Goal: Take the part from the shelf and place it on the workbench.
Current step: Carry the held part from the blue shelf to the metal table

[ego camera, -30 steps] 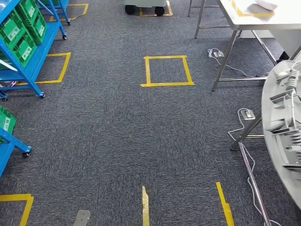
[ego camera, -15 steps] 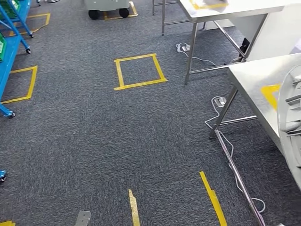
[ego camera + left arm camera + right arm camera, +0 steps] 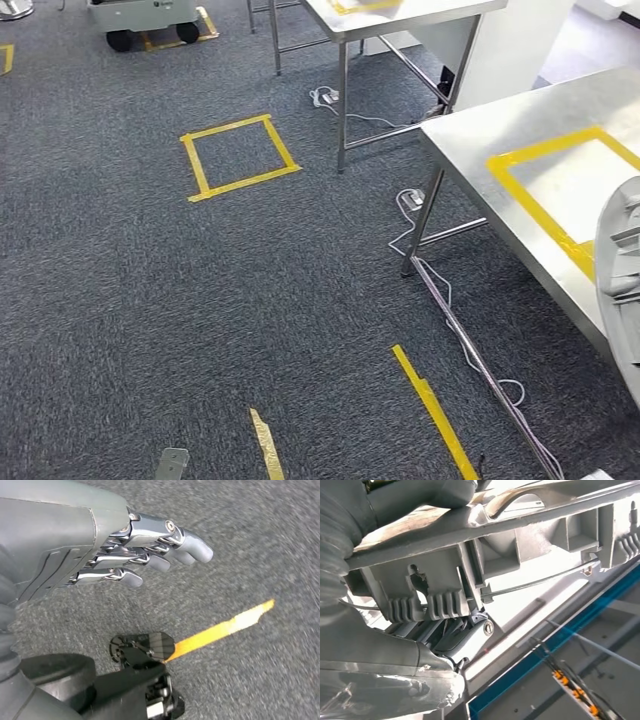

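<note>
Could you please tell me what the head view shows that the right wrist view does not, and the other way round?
Head view alone: the grey carpet floor with a yellow tape square, the steel workbench bearing a yellow tape outline, a second steel table behind it, and cables under the bench.

Right wrist view alone: the right hand gripping the part from beneath, and the part's ribbed underside with a thin wire across it.

Both: the grey plastic part, seen at the head view's right edge and close up from the wrist.
</note>
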Available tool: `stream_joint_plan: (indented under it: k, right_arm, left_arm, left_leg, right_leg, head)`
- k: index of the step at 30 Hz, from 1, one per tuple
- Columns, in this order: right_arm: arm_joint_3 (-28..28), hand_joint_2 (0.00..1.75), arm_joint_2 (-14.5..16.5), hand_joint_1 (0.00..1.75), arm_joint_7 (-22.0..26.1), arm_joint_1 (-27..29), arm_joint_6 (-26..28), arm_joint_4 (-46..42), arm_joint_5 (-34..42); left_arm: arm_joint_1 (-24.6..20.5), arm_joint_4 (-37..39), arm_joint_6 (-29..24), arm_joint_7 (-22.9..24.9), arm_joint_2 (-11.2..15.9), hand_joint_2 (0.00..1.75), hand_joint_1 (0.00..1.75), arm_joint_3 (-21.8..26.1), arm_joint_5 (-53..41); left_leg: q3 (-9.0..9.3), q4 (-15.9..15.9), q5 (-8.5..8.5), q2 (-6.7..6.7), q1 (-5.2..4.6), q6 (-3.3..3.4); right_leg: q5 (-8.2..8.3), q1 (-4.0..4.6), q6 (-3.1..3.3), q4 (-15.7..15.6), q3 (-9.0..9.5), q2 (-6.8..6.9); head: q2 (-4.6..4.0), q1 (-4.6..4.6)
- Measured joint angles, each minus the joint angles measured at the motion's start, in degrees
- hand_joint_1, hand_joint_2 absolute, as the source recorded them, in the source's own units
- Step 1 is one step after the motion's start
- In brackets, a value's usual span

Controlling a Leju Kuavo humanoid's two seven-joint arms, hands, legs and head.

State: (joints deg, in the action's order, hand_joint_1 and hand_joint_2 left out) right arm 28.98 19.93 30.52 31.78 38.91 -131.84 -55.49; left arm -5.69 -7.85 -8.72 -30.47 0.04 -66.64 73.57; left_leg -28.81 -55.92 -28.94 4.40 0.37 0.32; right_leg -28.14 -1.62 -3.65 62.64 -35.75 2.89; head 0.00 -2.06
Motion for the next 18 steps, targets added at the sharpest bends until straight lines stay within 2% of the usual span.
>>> stream_joint_plan:
  k: [1, 2, 4, 5, 6, 7, 9, 10, 11, 12, 13, 14, 15, 16, 17, 18]
  right_arm:
    - [0.07, 1.75, 0.00, 1.75, -0.02, 0.00, 0.00, 0.28, -0.02]
    - [0.15, 1.75, 0.00, 1.75, -0.04, 0.01, 0.00, 0.51, -0.04]
    - [0.38, 1.75, 0.01, 1.75, -0.13, 0.17, 0.00, 0.93, -0.05]
    - [0.52, 1.75, 0.02, 1.75, -0.17, 0.30, 0.00, 1.09, -0.06]
    - [0.64, 1.75, 0.06, 1.75, -0.22, 0.38, 0.00, 1.23, -0.09]
    - [0.73, 1.75, 0.09, 1.75, -0.28, 0.40, 0.00, 1.32, -0.13]
    - [0.80, 1.75, 0.15, 1.75, -0.39, 0.36, 0.00, 1.47, -0.23]
    - [0.80, 1.75, 0.15, 1.75, -0.44, 0.35, 0.00, 1.56, -0.29]
    - [0.80, 1.75, 0.15, 1.75, -0.49, 0.38, 0.00, 1.65, -0.37]
    - [0.80, 1.75, 0.15, 1.75, -0.54, 0.42, 0.00, 1.73, -0.47]
    - [0.81, 1.75, 0.15, 1.75, -0.61, 0.47, 0.00, 1.79, -0.62]
    - [0.81, 1.75, 0.15, 1.75, -0.67, 0.52, 0.00, 1.82, -0.78]
    - [0.81, 1.75, 0.16, 1.75, -0.76, 0.56, 0.00, 1.86, -0.93]
    - [0.81, 1.75, 0.16, 1.75, -0.87, 0.54, 0.00, 1.90, -1.09]
    - [0.81, 1.75, 0.17, 1.75, -0.96, 0.53, 0.00, 1.93, -1.25]
    - [0.81, 1.75, 0.19, 1.75, -1.06, 0.56, 0.00, 1.99, -1.38]
  left_arm:
    - [-0.03, 0.02, -0.03, 0.01, 0.04, 1.75, 0.00, -0.09, 0.10]
    - [-0.07, 0.04, -0.06, 0.02, 0.09, 1.75, 0.00, -0.13, 0.17]
    - [-0.20, 0.06, -0.11, 0.05, 0.11, 1.75, 0.00, -0.21, 0.25]
    - [-0.29, 0.07, -0.12, 0.06, 0.11, 1.75, 0.00, -0.26, 0.26]
    - [-0.41, 0.07, -0.13, 0.07, 0.11, 1.75, 0.00, -0.30, 0.26]
    - [-0.49, 0.07, -0.13, 0.07, 0.11, 1.75, 0.00, -0.33, 0.27]
    - [-0.46, 0.07, -0.14, 0.07, 0.11, 1.75, 0.00, -0.38, 0.29]
    - [-0.29, 0.07, -0.15, 0.08, 0.11, 1.75, 0.00, -0.40, 0.31]
    - [-0.12, 0.07, -0.17, 0.09, 0.10, 1.75, 0.00, -0.42, 0.32]
    - [0.00, 0.07, -0.19, 0.10, 0.08, 1.75, 0.00, -0.44, 0.32]
    - [0.05, 0.07, -0.20, 0.11, 0.05, 1.75, 0.00, -0.45, 0.33]
    - [0.03, 0.07, -0.23, 0.11, 0.04, 1.75, 0.00, -0.45, 0.33]
    - [-0.01, 0.10, -0.28, 0.11, 0.15, 1.75, 0.00, -0.45, 0.33]
    - [0.01, 0.14, -0.34, 0.11, 0.25, 1.75, 0.00, -0.45, 0.34]
    - [0.01, 0.19, -0.42, 0.10, 0.37, 1.75, 0.00, -0.46, 0.36]
    - [0.01, 0.23, -0.47, 0.10, 0.47, 1.75, 0.00, -0.48, 0.39]
  left_leg:
    - [0.26, -0.16, -0.35, 0.55, -0.14, -0.42]
    - [0.51, -0.28, -0.63, 1.08, -0.32, -0.78]
    - [0.92, -0.33, -1.00, 2.13, -0.40, -1.29]
    - [1.10, -0.46, -1.34, 1.98, -0.26, -1.58]
    - [0.87, -1.26, -2.09, 1.02, -0.07, -1.82]
    - [0.02, -3.25, -3.38, -0.39, 0.07, -2.00]
    - [-3.74, -10.66, -6.84, -3.21, 0.19, -1.98]
    - [-6.04, -14.66, -8.10, -3.67, 0.17, -1.87]
    - [-7.84, -17.37, -8.35, -3.85, 0.13, -1.70]
    - [-8.80, -18.07, -7.34, -3.95, 0.07, -1.42]
    - [-8.84, -16.73, -5.24, -4.15, -0.04, -1.00]
    - [-8.05, -13.62, -2.35, -4.80, -0.22, -0.38]
    - [-6.98, -10.31, 0.12, -6.22, -0.39, 0.47]
    - [-5.99, -7.34, 1.84, -7.55, -0.53, 1.27]
    - [-5.13, -5.15, 2.49, -8.59, -0.74, 1.97]
    - [-4.52, -3.79, 2.18, -9.00, -0.90, 2.52]
  right_leg:
    - [0.58, 0.07, 0.31, -2.67, 1.61, 0.92]
    - [0.52, 0.21, 0.77, -4.01, 2.43, 1.49]
    - [0.13, 0.39, 2.04, -4.00, 2.47, 0.38]
    - [0.04, 0.41, 2.45, -3.98, 2.47, -0.26]
    - [-0.04, 0.41, 2.85, -3.99, 2.53, -0.89]
    - [-0.10, 0.36, 3.23, -4.04, 2.64, -1.53]
    - [-0.34, 0.48, 3.80, -4.06, 2.90, -2.84]
    - [-0.48, 0.62, 4.03, -4.06, 3.06, -3.62]
    - [-0.64, 0.80, 4.21, -4.06, 3.30, -4.47]
    - [-0.84, 1.00, 4.34, -4.06, 3.63, -5.36]
    - [-1.07, 1.22, 4.42, -4.06, 4.05, -6.27]
    - [-1.34, 1.39, 4.46, -4.07, 4.53, -7.11]
    - [-1.63, 1.44, 4.45, -4.09, 4.80, -7.88]
    - [-1.88, 1.45, 4.34, -4.11, 5.09, -8.62]
    - [-2.04, 1.26, 4.12, -4.20, 5.14, -9.33]
    - [-1.93, 1.10, 3.79, -4.03, 5.01, -9.89]
  head:
    - [0.00, 0.01]
    - [0.00, 0.05]
    - [0.00, 0.17]
    - [0.00, 0.22]
    - [0.00, 0.31]
    - [0.00, 0.43]
    - [0.00, 0.67]
    - [0.00, 0.69]
    - [0.00, 0.69]
    - [0.00, 0.68]
    - [0.00, 0.68]
    - [0.00, 0.68]
    - [0.00, 0.61]
    - [0.00, 0.49]
    - [0.00, 0.48]
    - [0.00, 0.46]
